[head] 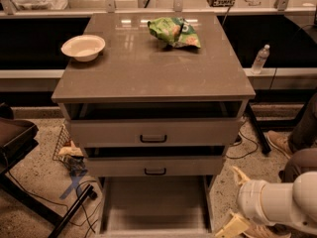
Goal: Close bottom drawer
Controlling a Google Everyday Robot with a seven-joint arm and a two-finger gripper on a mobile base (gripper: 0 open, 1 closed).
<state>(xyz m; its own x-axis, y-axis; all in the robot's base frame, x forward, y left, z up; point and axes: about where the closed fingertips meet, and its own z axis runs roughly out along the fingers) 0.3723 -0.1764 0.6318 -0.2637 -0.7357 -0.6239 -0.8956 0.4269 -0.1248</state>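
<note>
The bottom drawer (153, 205) stands pulled far out of the grey cabinet (148, 71). The gripper (228, 201) hangs just right of it, jaws spread wide.

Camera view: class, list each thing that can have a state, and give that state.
Bottom drawer: pulled far out.
Middle drawer: closed.
Top drawer: closed.
Bowl: upright, empty.
Snack bag: lying crumpled.
Bottle: upright.
Gripper: open, empty, right of the bottom drawer.
</note>
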